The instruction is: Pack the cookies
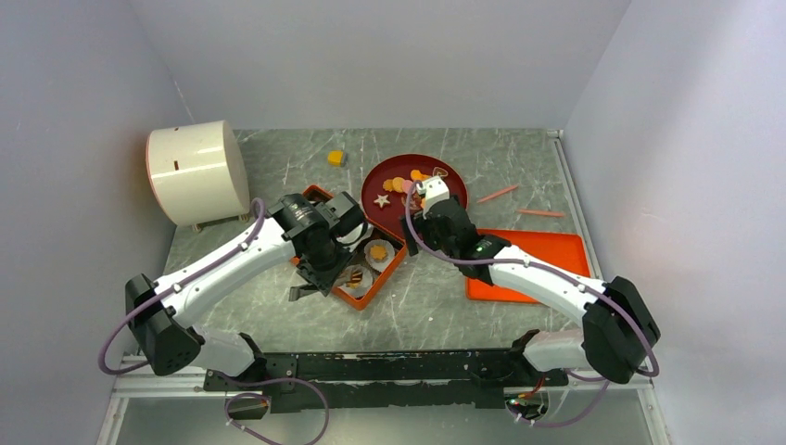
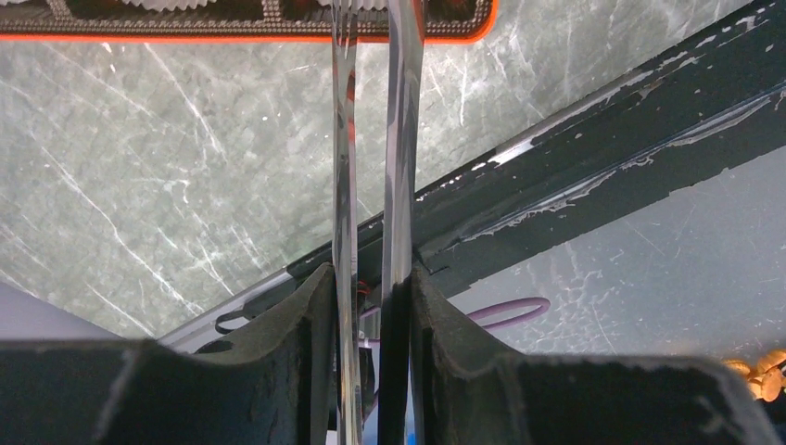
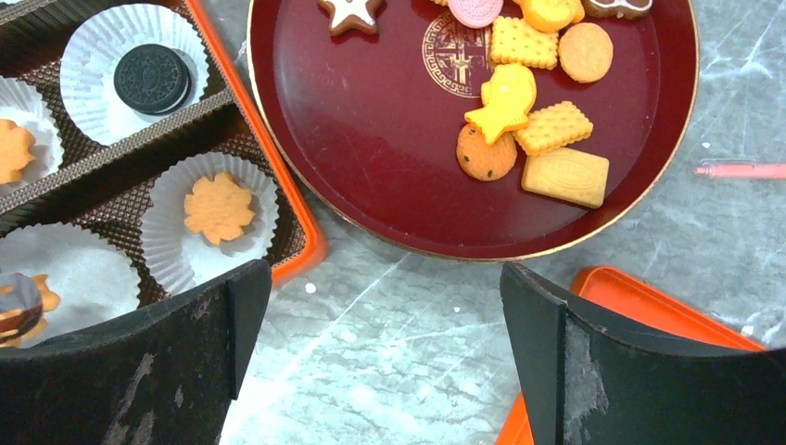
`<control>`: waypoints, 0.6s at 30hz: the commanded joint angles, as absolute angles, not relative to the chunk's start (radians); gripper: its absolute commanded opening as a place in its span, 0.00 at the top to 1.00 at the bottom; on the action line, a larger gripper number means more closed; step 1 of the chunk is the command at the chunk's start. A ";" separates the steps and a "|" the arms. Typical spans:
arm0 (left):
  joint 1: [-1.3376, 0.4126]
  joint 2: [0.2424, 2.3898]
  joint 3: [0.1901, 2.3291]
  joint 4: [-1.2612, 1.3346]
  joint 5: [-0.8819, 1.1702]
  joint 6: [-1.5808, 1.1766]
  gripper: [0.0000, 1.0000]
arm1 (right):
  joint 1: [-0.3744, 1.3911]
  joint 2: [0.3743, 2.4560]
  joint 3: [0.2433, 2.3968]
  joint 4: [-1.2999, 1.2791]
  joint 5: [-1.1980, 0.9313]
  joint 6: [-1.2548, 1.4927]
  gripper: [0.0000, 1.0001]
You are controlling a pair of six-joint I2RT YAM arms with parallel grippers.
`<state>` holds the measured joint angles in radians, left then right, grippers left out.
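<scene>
Several cookies (image 3: pixel 533 120) lie on a dark red round plate (image 3: pixel 371 120), among them a pink one (image 3: pixel 475 9) and a white star (image 3: pixel 350 11). An orange box (image 3: pixel 295 209) holds white paper cups; one has a dark round cookie (image 3: pixel 152 78), one an orange flower cookie (image 3: pixel 219 207). My right gripper (image 3: pixel 385 278) is open and empty, over bare table between box and plate (image 1: pixel 463 181). My left gripper (image 2: pixel 371 278) is shut on metal tongs (image 2: pixel 403 139), whose tips reach over the box's near edge (image 2: pixel 232 35). A yellow block cookie (image 1: pixel 335 158) lies alone on the table.
A white cylinder container (image 1: pixel 196 171) stands at the back left. The flat orange lid (image 1: pixel 547 255) lies to the right under my right arm. Two pink sticks (image 1: pixel 498 193) (image 1: pixel 541 212) lie right of the plate. Walls close in on three sides.
</scene>
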<state>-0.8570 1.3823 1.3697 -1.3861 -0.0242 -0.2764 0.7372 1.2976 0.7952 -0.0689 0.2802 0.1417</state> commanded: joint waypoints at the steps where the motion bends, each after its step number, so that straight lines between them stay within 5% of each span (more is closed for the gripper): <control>1: -0.882 1.399 1.413 -1.346 -0.044 -0.292 0.75 | 0.738 1.252 0.787 -0.038 0.306 0.149 0.00; 10: -0.907 1.414 1.418 -1.347 -0.074 -0.293 0.57 | 0.738 1.235 0.770 -0.043 0.317 0.155 0.00; 18: -0.912 1.425 1.443 -1.347 -0.087 -0.290 0.55 | 0.738 1.237 0.776 -0.039 0.320 0.149 0.00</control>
